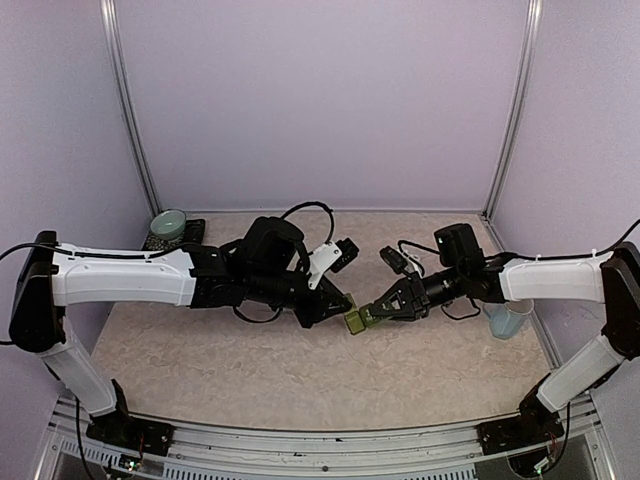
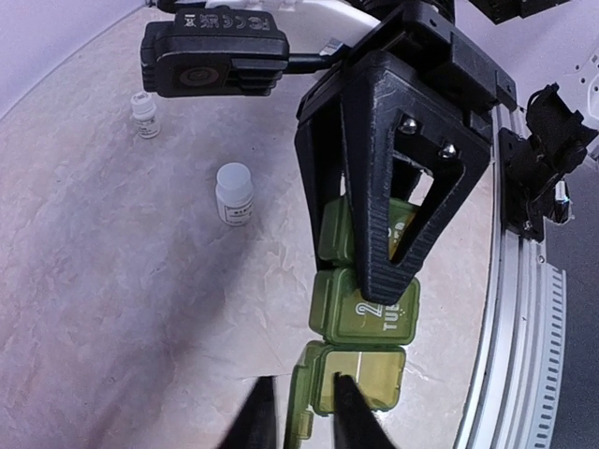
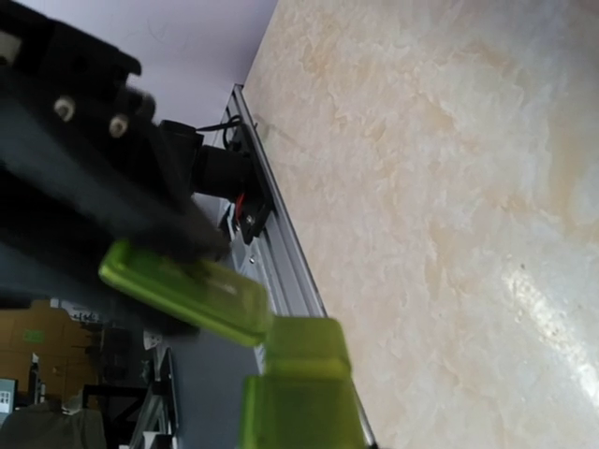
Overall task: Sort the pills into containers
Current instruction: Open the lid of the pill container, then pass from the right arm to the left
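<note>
Beige marbled worktop point(image 1: 250, 370). Left end effector point(image 2: 301, 398) straddling flipped-up lid point(image 2: 299, 426), grip unclear; green 3-compartment pill organizer point(image 2: 360, 318) at centre, clenched by right end effector point(image 1: 375, 315). Risk: opposing pulls snapping lid off or twisting organizer loose.

Pale-grn bowl point(image 1: 168, 225) back-L, blue mug point(image 1: 507, 320) R
</note>
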